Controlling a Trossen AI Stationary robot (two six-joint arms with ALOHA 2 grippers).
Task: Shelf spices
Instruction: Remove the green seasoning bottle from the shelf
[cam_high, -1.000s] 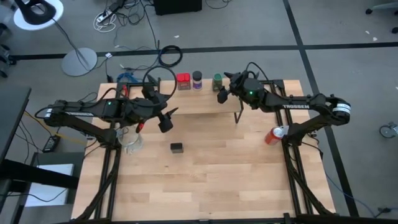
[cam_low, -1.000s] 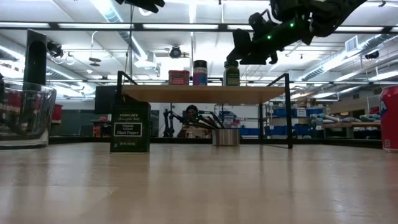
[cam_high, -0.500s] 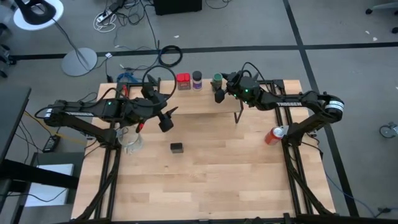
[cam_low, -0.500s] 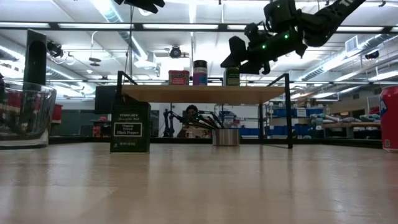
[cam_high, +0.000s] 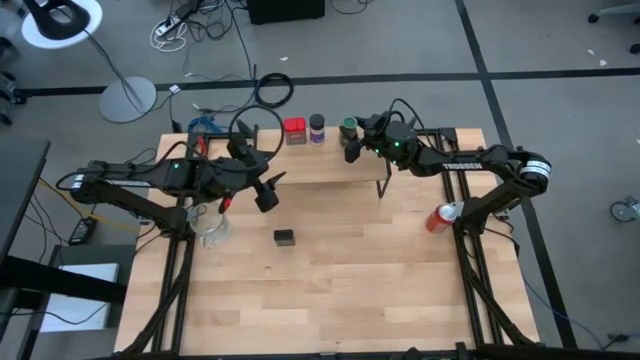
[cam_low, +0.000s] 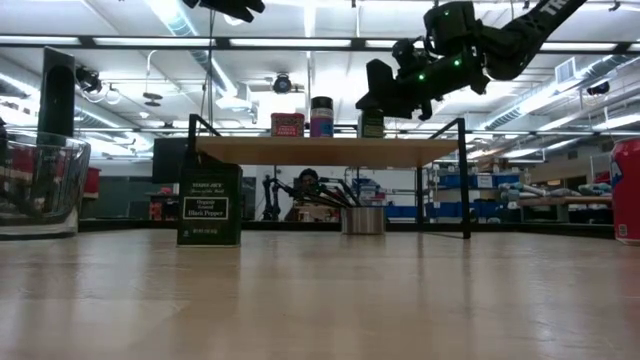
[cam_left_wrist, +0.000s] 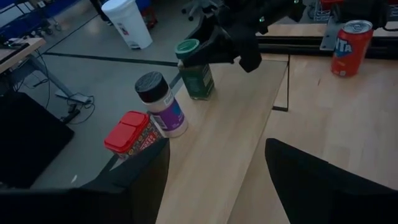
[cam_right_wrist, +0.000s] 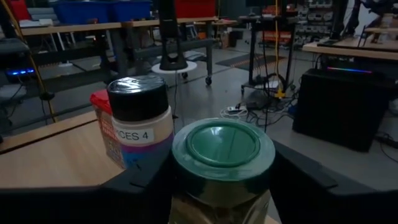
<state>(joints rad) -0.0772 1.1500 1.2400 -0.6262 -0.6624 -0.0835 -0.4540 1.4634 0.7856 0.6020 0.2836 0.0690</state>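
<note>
Right end effector (cam_high: 350, 140): you see it at the shelf's (cam_high: 330, 165) back edge, its fingers (cam_right_wrist: 146, 168) closed on either side of the green jar (cam_right_wrist: 222, 163), gripping it.
Green jar: upright on the shelf plank, between those fingers.
Purple-labelled jar (cam_left_wrist: 160, 102): just beside the green jar, away from the right end effector's wrist; the red tin (cam_left_wrist: 129, 134) stands just beyond it.
Left end effector (cam_high: 266, 190): released, hovering over the surface (cam_high: 330, 280) in front of the shelf.
Dark tin (cam_high: 284, 237): on the surface, near the left end effector.
</note>
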